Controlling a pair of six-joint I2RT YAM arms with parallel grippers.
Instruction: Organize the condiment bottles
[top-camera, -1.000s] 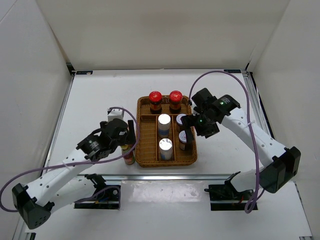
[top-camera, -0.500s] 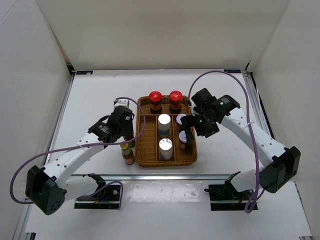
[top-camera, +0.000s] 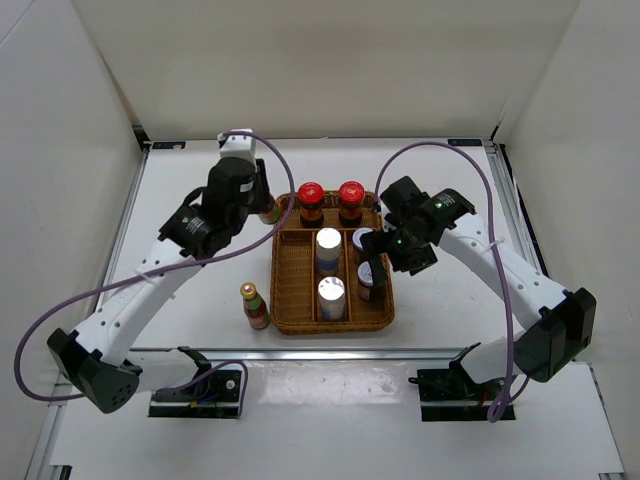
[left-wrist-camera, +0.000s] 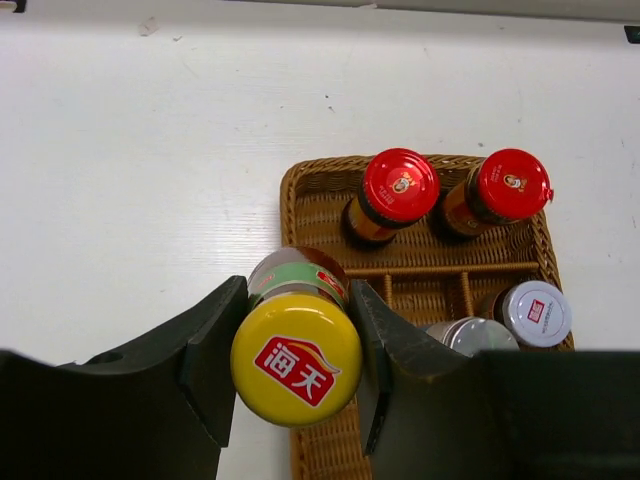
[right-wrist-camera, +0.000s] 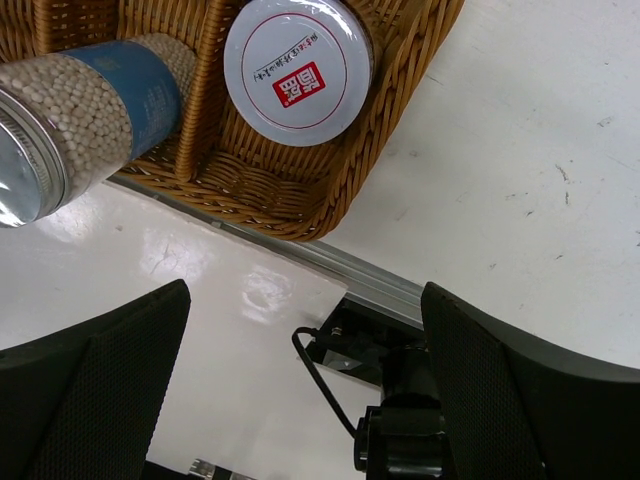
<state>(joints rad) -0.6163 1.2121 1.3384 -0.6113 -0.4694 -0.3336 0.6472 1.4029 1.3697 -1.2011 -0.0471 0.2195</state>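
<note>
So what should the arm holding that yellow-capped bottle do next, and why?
Probably shift it a little further over the tray and back toward the arms, then lower it. The left gripper holds the yellow-capped bottle up by the wicker tray, at its far left corner. The tray's left compartment looks empty, while the other compartments are filled.

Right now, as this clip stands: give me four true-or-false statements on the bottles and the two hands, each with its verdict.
1. The left hand is shut on a yellow-capped bottle. True.
2. One slim bottle stands on the table, left of the wicker tray. True.
3. Both red-capped bottles stand on the table outside the tray. False: both red-capped bottles stand in the tray's rear compartment.
4. The right hand is shut on a bottle. False: the right hand is open and empty.
</note>
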